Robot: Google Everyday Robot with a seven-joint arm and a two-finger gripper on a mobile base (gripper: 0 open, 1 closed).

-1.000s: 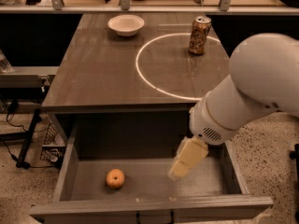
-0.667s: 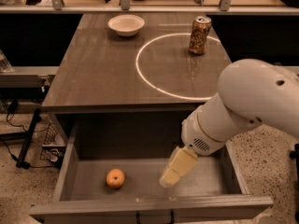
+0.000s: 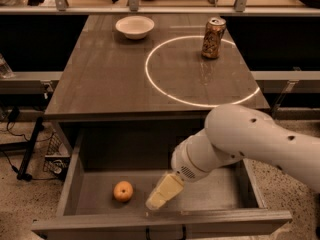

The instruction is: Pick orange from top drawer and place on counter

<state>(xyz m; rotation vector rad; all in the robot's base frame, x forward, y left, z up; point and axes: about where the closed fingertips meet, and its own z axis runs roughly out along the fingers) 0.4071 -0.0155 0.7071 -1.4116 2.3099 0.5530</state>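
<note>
Orange (image 3: 123, 191) lies on the flat bottom of the open top drawer (image 3: 69, 184), toward its left front. The pale yellow hand (image 3: 161, 194), at the end of the white arm (image 3: 250, 139), angles down into the drawer just right of the fruit, near it but apart. Whether the hand is wide or narrow cannot be told. On the counter (image 3: 110, 84) above, a white bowl (image 3: 134, 26) sits at the back left, and a tan drink can (image 3: 213, 38) stands at the far edge of the bright white ring (image 3: 146, 69).

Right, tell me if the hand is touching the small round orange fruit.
Apart. The camera view shows bare floor of the grey wooden drawer between the hand and the small round orange fruit.
</note>
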